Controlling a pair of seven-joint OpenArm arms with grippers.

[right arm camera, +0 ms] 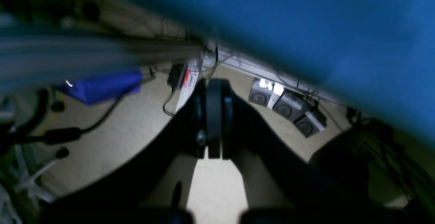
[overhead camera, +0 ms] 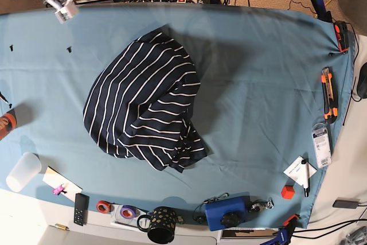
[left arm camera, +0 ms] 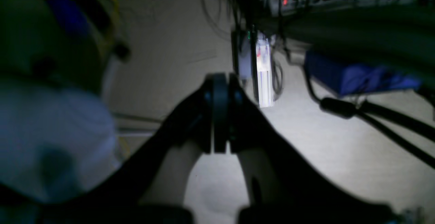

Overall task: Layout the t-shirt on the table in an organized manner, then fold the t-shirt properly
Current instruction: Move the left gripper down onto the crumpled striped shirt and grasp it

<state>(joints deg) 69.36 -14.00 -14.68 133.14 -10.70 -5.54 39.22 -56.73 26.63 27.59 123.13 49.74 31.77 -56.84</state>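
The t-shirt lay bunched in a rounded heap left of centre on the table, its navy cloth and thin white stripes doubled over so that I could make out neither the neckband nor a clear sleeve. Reading the base view from left to right: a pale cup and a small remote sat near the near-left edge, a spotted mug and a blue box along the near edge, and an orange-handled knife by the right edge, all well apart from the heap.

The heap's long axis ran diagonally, from the far side of the table down towards the near edge, its lower end slightly to the right.

Neither arm showed in full in the base view. Through the wrist cameras I saw the right gripper with its jaws pressed together on nothing, hanging well above the table's height over the floor; the left gripper was likewise closed and empty, also over the floor.

I judged the layout step not yet begun. Because the heap lay on the base view's left, the right arm's side, I judged that arm the nearer for a first pinch; the shirt lay below and away from both claws.
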